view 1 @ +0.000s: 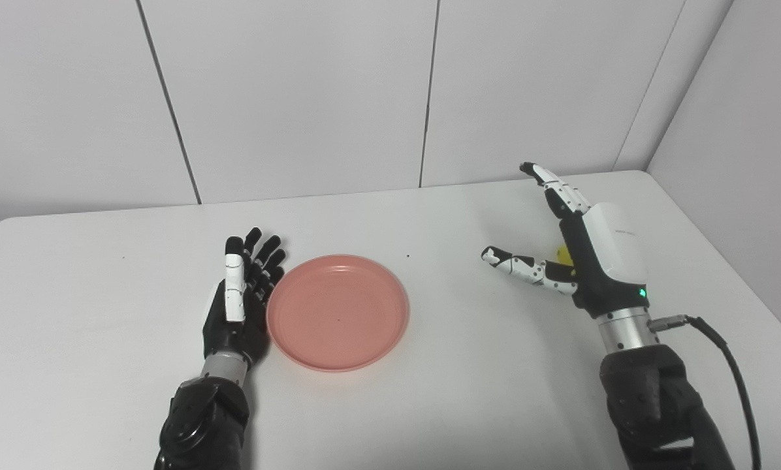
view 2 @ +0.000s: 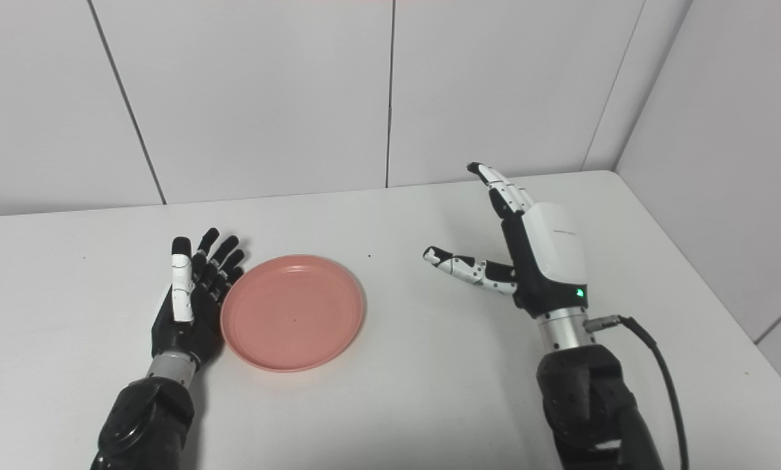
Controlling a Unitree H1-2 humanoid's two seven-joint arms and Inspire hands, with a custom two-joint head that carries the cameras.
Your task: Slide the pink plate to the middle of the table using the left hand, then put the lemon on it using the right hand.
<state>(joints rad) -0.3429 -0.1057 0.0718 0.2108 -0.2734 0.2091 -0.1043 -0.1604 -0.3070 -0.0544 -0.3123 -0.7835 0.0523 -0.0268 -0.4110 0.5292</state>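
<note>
Pink plate point(view 2: 292, 312) on white table point(view 2: 397, 391), open left hand point(view 2: 191, 297) against its rim, right hand point(view 2: 527, 254) spread apart.

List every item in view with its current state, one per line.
pink plate: flat on the table, empty, upright.
lemon: mostly hidden behind the right hand, not on the plate.
left hand: open, against the plate's left rim.
right hand: open, fingers spread.

Black-and-white robot hand point(view 1: 589, 251), green light, black cable point(view 1: 730, 365)

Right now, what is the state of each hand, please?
Left hand: open, holds nothing, beside the pink plate.
Right hand: open, holds nothing; lemon behind it.
</note>
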